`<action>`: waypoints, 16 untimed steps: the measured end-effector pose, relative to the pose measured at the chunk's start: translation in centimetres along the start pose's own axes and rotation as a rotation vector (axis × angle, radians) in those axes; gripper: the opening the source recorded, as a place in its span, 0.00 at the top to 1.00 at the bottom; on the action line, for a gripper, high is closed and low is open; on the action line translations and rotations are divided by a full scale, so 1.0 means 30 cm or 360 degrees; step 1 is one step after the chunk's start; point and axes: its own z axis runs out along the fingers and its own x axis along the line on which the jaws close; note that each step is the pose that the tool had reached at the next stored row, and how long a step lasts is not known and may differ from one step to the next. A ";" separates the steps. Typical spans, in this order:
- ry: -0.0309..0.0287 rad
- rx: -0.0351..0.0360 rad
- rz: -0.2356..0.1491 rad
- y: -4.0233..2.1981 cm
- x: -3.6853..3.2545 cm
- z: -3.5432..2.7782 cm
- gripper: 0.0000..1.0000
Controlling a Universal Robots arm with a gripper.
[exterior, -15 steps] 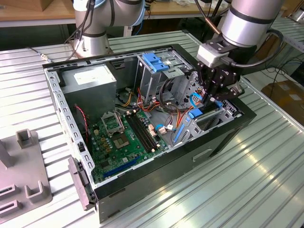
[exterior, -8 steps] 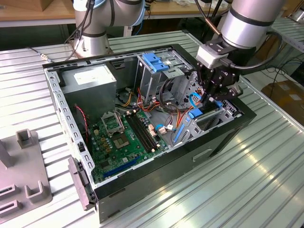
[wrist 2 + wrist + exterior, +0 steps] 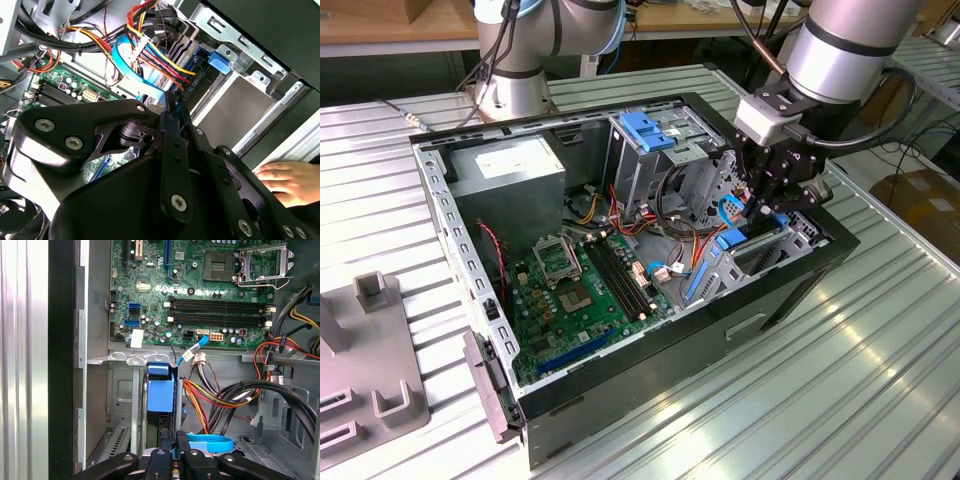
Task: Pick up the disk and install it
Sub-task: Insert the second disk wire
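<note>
- The gripper (image 3: pixel 767 205), right of centre in the exterior view, hangs over the case's lower drive bay (image 3: pixel 760 255); its fingers look pinched nearly together on the disk (image 3: pixel 160 405), held on edge.
- In the first wrist view the disk stands at lower centre, its blue carrier rail uppermost.
- It is likely stiff, fairly heavy and shock-sensitive; the rails are the safest hold.
- Cables (image 3: pixel 215 395) crowd one side and the bay's metal walls the other, so room is tight.
</note>
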 end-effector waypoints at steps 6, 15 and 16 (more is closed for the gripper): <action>0.00000 0.0000 0.0000 0.000 0.002 0.000 0.84; 0.00000 0.0006 0.0000 0.000 0.006 0.000 0.84; 0.00004 0.0008 0.0000 -0.001 0.006 -0.002 0.84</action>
